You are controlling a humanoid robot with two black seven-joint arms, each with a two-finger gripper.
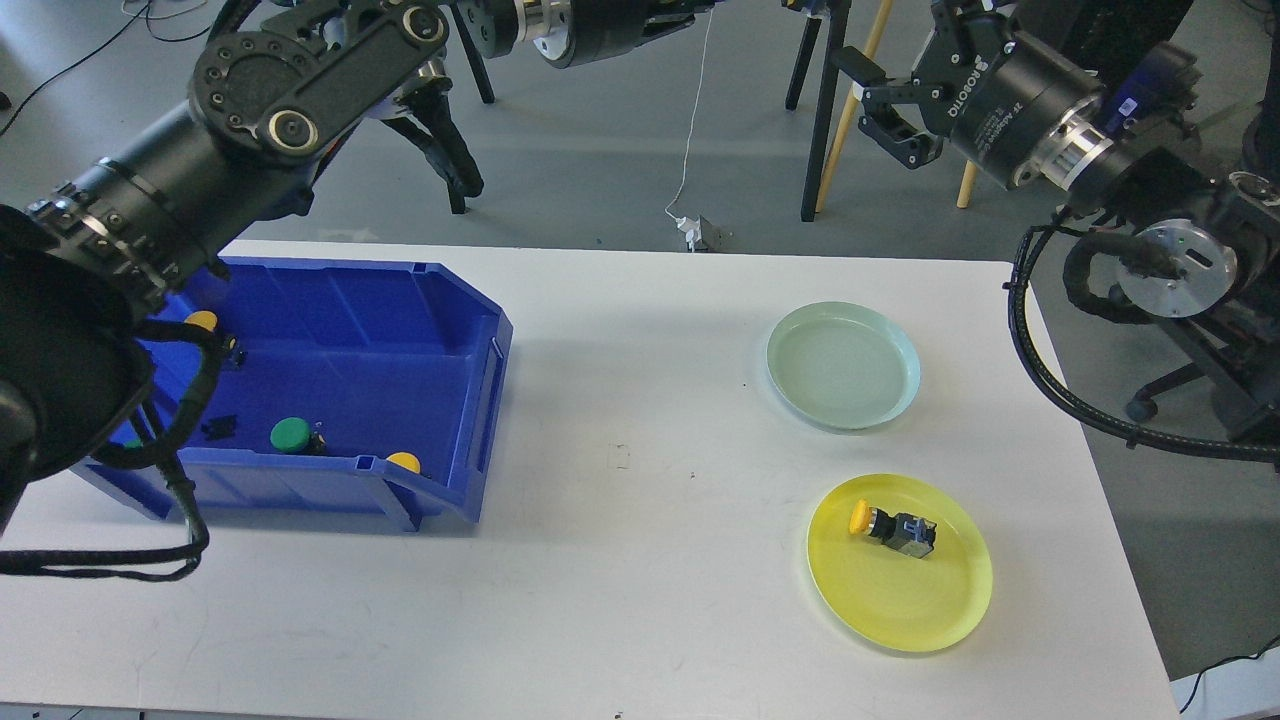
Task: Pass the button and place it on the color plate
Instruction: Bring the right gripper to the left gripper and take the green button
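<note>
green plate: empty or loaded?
Empty. The green plate shows only its bare inside. The one button out of the bin, a yellow button, lies on its side on the yellow plate.

Yellow button (892, 529) lies on side on yellow plate (935, 610). Green plate (880, 400) bare, just behind. Blue bin (440, 330) at left holds green button (291, 434), two more yellow ones. Right gripper (880, 100) raised beyond table (620, 600), fingers apart. Left gripper (440, 140) high, fingers indistinct.
</note>
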